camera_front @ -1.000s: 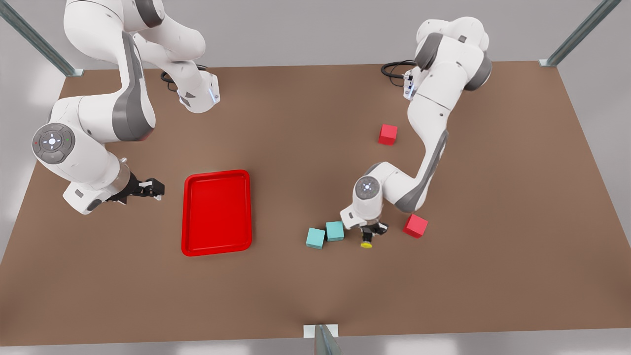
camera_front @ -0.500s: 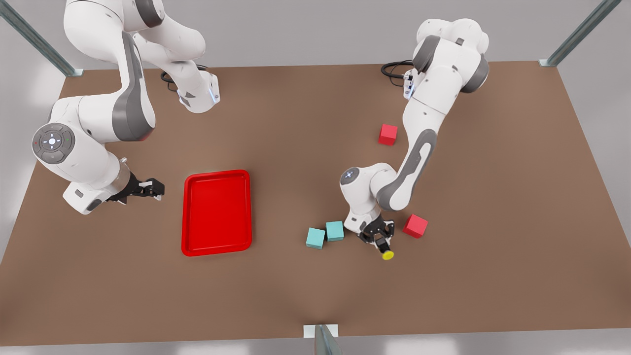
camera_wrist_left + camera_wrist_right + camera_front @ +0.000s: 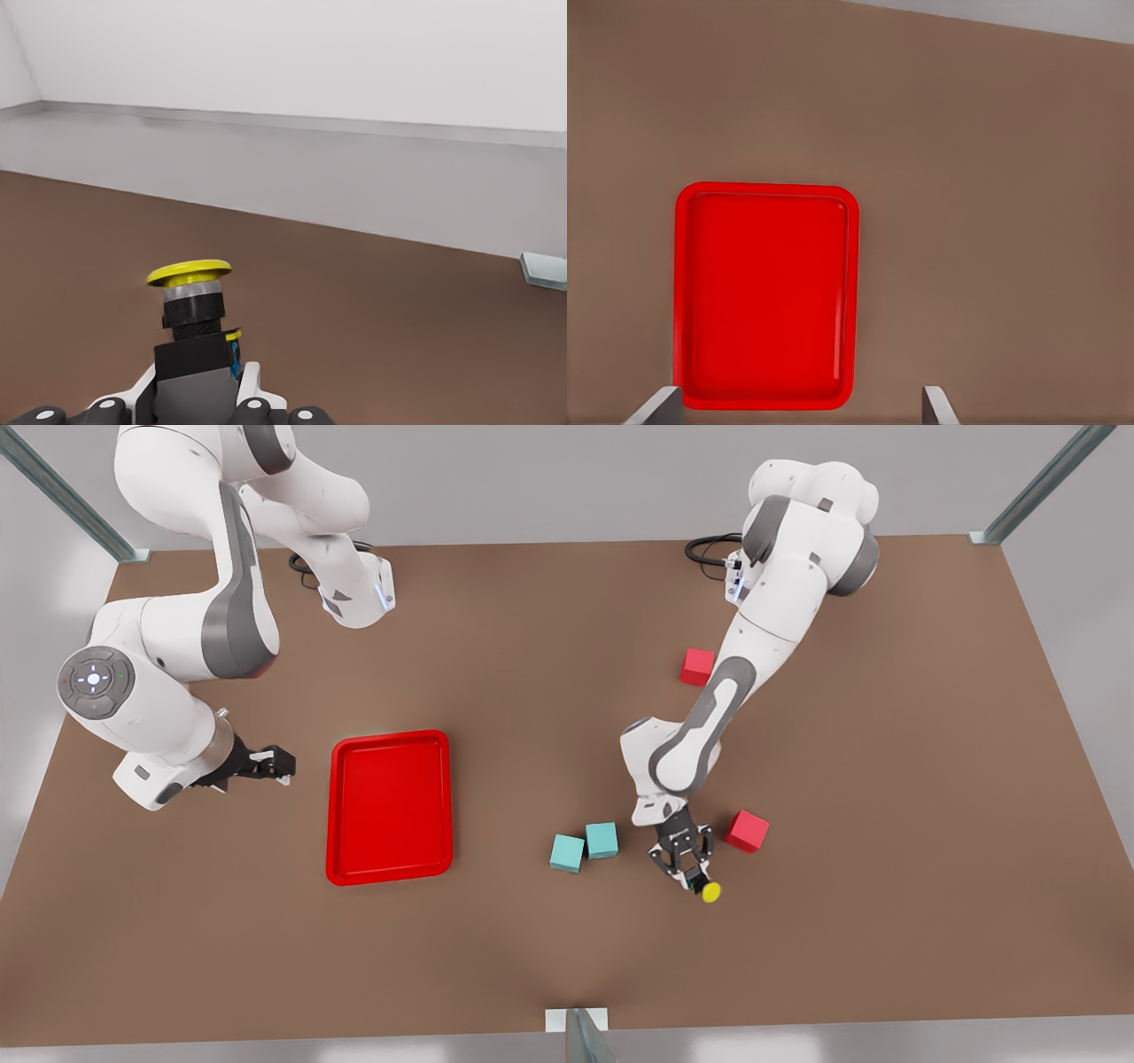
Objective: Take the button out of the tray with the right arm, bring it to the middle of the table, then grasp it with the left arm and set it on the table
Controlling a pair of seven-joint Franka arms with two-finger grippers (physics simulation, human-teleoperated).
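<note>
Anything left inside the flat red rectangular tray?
The flat red rectangular tray holds nothing; its floor is uncovered. The left gripper grips the yellow-capped push-button. The right gripper waits beside the tray.

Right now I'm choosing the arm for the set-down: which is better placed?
Left. The left gripper already holds the button above the table; the right gripper waits open beside the tray.

Plain light grey walls (image 3: 549, 487) enclose the scene. Grey metal frame posts (image 3: 1045, 483) stand at the far corners under even, diffuse lighting.
</note>
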